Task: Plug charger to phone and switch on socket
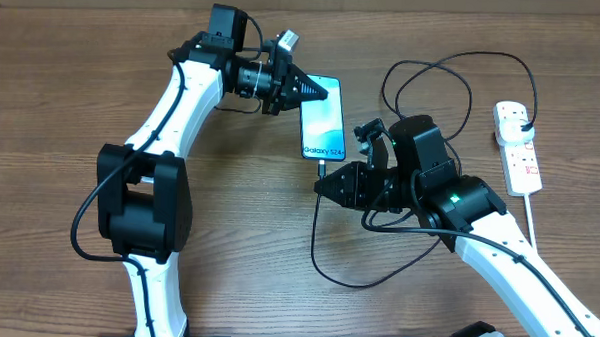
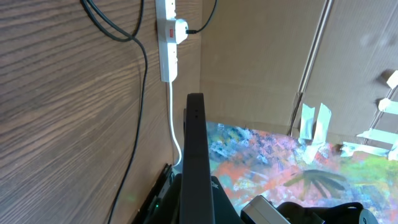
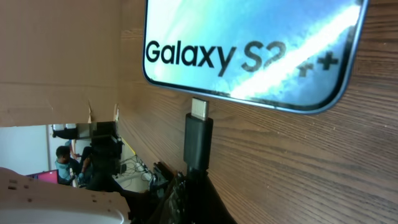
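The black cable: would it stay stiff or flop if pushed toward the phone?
Probably floppy along its length: the cable lies in loose loops. The short plug looks rigid, so gripped there by the right pincer it should push straight. The slim phone might slide in the left pincer's grip.

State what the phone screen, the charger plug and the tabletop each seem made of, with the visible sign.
Phone screen: probably glass, glossy; a bright glare streak crosses it. Charger plug: matt black body, likely plastic, with a silvery, metal-looking tip. Tabletop: wood or wood-look laminate, low sheen, brown grain lines; which one is unclear.
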You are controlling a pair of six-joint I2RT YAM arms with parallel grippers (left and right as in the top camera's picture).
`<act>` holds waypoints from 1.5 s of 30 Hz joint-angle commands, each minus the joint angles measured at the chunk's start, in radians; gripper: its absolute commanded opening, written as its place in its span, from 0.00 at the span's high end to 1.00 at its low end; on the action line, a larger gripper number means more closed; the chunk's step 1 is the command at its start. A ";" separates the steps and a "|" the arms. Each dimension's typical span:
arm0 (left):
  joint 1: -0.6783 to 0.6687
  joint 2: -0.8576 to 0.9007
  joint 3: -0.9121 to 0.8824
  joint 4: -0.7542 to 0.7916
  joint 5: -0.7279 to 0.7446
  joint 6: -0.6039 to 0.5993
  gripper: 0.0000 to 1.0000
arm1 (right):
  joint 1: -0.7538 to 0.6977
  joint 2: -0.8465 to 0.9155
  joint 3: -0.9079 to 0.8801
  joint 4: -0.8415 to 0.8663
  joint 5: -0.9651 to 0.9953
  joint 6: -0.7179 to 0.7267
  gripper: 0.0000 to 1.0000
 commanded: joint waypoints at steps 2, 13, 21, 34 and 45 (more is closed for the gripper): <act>-0.008 0.000 0.016 0.001 0.048 -0.014 0.96 | 0.005 0.002 -0.007 0.009 -0.006 -0.008 0.96; 0.012 0.000 0.016 0.008 0.050 -0.015 0.96 | 0.005 0.002 -0.007 0.005 -0.010 -0.008 0.96; 0.013 0.000 0.016 0.008 0.069 -0.014 0.96 | 0.005 0.002 -0.007 0.006 -0.010 -0.008 0.96; 0.011 0.000 0.016 0.008 0.079 -0.015 0.96 | 0.005 0.002 -0.007 0.006 -0.008 -0.013 0.96; 0.010 0.000 0.016 0.008 0.072 -0.014 0.96 | 0.005 0.002 -0.007 0.010 -0.006 -0.031 0.96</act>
